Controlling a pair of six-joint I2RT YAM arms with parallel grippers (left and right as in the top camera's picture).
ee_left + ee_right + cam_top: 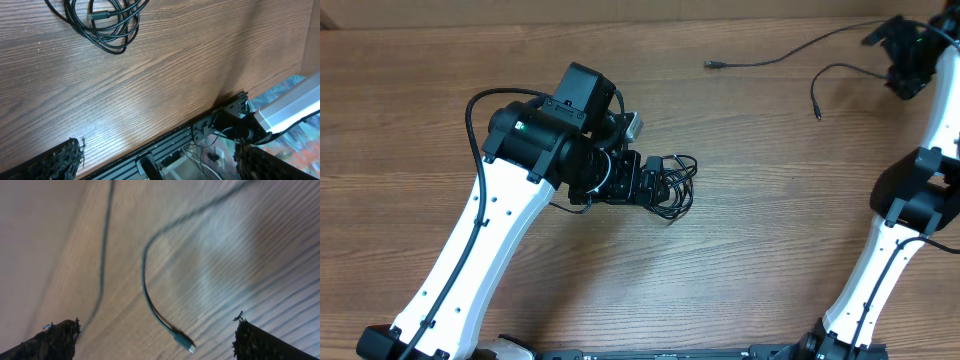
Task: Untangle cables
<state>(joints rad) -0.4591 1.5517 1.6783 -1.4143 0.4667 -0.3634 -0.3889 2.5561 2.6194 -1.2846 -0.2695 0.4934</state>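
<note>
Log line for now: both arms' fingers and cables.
left fingers: open, empty, near coiled thin black cable bundle | right fingers: open, empty | loose thin black cable: on wooden table

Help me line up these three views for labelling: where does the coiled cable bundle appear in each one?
Overhead: the coiled cable bundle lies near the picture's middle.
Left wrist: the bundle sits at the top left, cut by the upper edge.
Right wrist: not in it; only a loose cord with a plug end shows.
Shared landmark: the wood-grain table, seen in all three views.
</note>
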